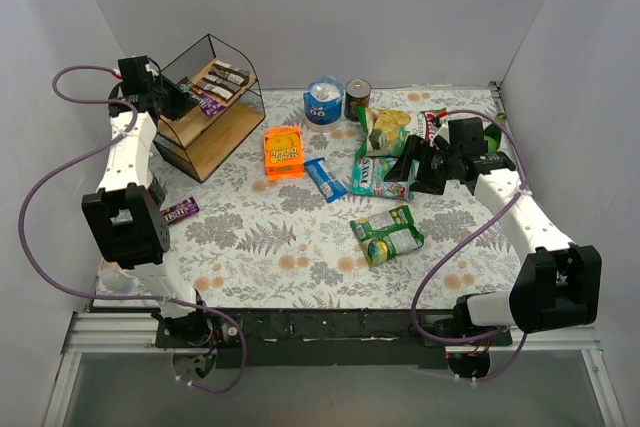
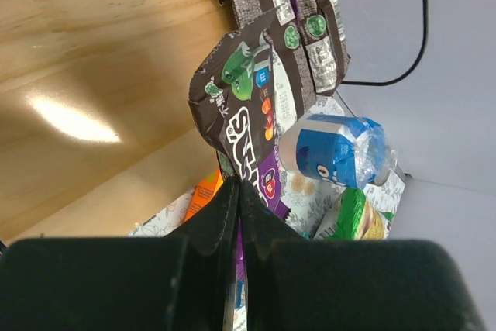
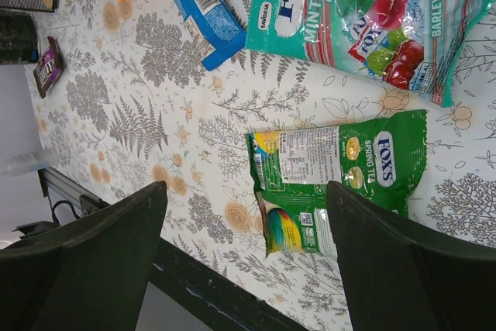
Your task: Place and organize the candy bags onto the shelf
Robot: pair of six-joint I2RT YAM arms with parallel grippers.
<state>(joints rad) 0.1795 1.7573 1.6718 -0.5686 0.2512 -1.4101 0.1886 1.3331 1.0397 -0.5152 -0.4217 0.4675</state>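
Note:
The shelf [image 1: 212, 119] stands at the back left; its wooden board [image 2: 93, 52] fills the upper left of the left wrist view. Brown wrappers [image 1: 226, 80] lie on its top tier, also seen in the left wrist view [image 2: 246, 106]. My left gripper [image 1: 183, 98] [image 2: 237, 185] is at the top tier, shut on a purple candy bag [image 2: 271, 180]. My right gripper [image 1: 407, 169] [image 3: 246, 191] is open and empty above the table, over a green Fox's bag [image 1: 388, 234] [image 3: 341, 172]. A teal Fox's bag [image 1: 375, 179] [image 3: 364, 13], a blue bar [image 1: 323, 179] [image 3: 198, 5] and a small purple-brown bag [image 1: 180, 210] [image 3: 48, 66] lie on the table.
An orange box [image 1: 283, 151] lies mid-table. A blue wrapped can [image 1: 323, 102] [image 2: 333, 149], a dark can [image 1: 358, 97] and a large green chip bag [image 1: 385, 130] sit at the back. Grey walls close in on three sides.

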